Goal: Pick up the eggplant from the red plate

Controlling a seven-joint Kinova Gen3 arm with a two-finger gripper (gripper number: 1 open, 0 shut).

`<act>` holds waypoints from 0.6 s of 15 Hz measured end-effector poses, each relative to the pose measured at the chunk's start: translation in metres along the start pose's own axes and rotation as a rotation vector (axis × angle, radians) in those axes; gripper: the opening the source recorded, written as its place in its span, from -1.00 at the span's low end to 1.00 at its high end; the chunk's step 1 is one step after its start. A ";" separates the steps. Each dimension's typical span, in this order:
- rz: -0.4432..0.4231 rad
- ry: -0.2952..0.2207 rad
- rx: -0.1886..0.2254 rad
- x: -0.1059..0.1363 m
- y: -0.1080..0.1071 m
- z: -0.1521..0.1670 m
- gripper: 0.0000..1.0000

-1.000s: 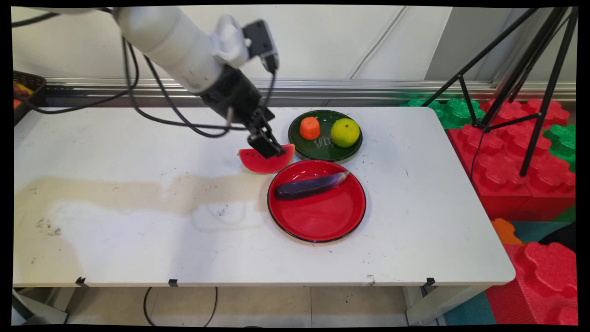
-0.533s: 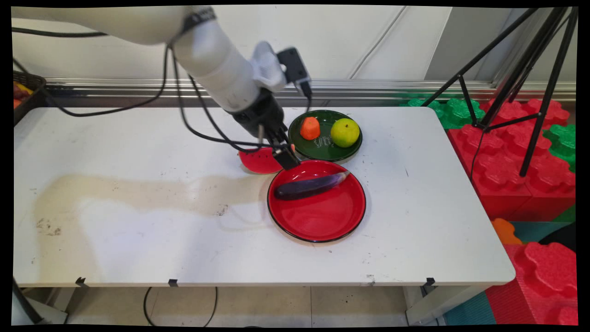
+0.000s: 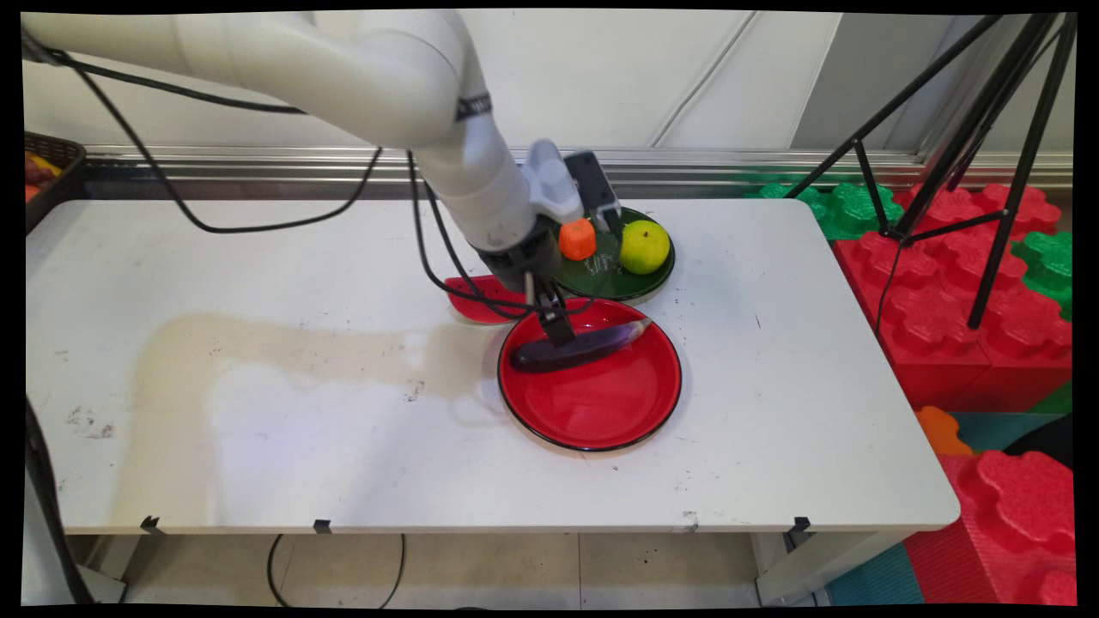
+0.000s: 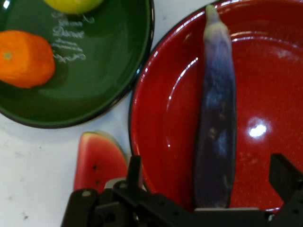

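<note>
Two black fingers straddle the eggplant (image 4: 215, 127) right now, one at each side of its fat end, spread wide with clear gaps and nothing clamped between them. The gripper (image 3: 556, 330) hangs just over that purple eggplant, low enough that in the main view its tips overlap the vegetable's dark body. From the hand view the eggplant runs straight up between the fingers, so the hand looks squared across the narrow width rather than along the length — a sensible line-up for closing on something long and thin, I'd say.

The eggplant lies flat in the red plate (image 3: 601, 412), on the far half of it, stalk tip reaching the rim toward the green plate (image 3: 610, 279). Just behind and left, a watermelon slice (image 4: 97, 163) sits on the white table (image 3: 258, 446), tucked against the red plate's rim. On the green plate, touching the red one's far edge, stand an orange fruit (image 3: 577, 239) and a yellow-green apple (image 3: 644, 246), near each other but apart.

The arm sweeps in from the upper left, elbow high, wrist bent steeply downward over the plates, black cables (image 3: 283, 206) looping off it toward the table.
</note>
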 end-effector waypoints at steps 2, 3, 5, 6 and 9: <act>-0.004 -0.024 -0.004 0.004 0.003 0.017 1.00; -0.005 -0.034 -0.007 0.005 0.005 0.024 1.00; -0.008 -0.048 -0.012 0.007 0.007 0.035 1.00; -0.011 -0.056 -0.015 0.008 0.009 0.042 1.00; -0.016 -0.068 -0.021 0.010 0.012 0.058 1.00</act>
